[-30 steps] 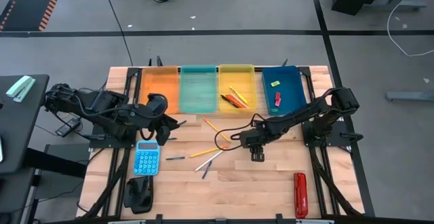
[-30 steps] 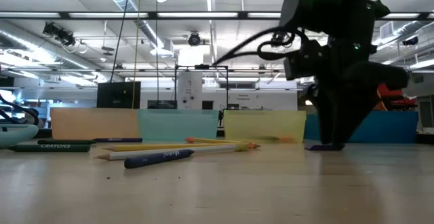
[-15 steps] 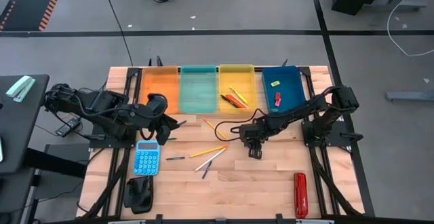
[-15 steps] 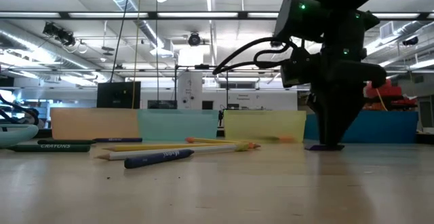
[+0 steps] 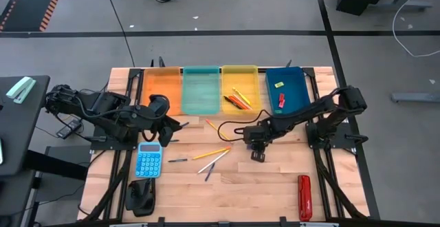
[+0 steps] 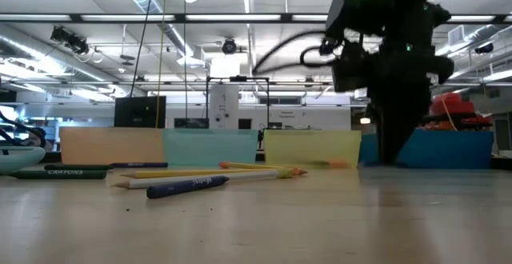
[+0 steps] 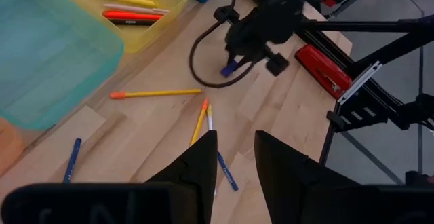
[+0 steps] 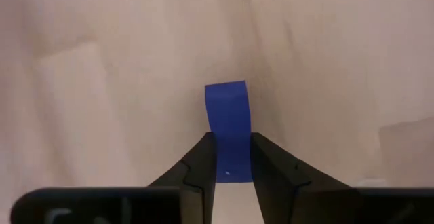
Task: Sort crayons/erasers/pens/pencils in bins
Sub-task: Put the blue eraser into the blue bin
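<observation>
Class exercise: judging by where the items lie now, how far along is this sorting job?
Partly done: the yellow bin holds several sticks and the dark blue bin a few erasers. The right gripper is shut on a blue eraser. Pencils and pens remain on the table.

Open bare wood around the right tool point(image 5: 257, 155); pencils point(image 5: 211, 154) well apart.
</observation>
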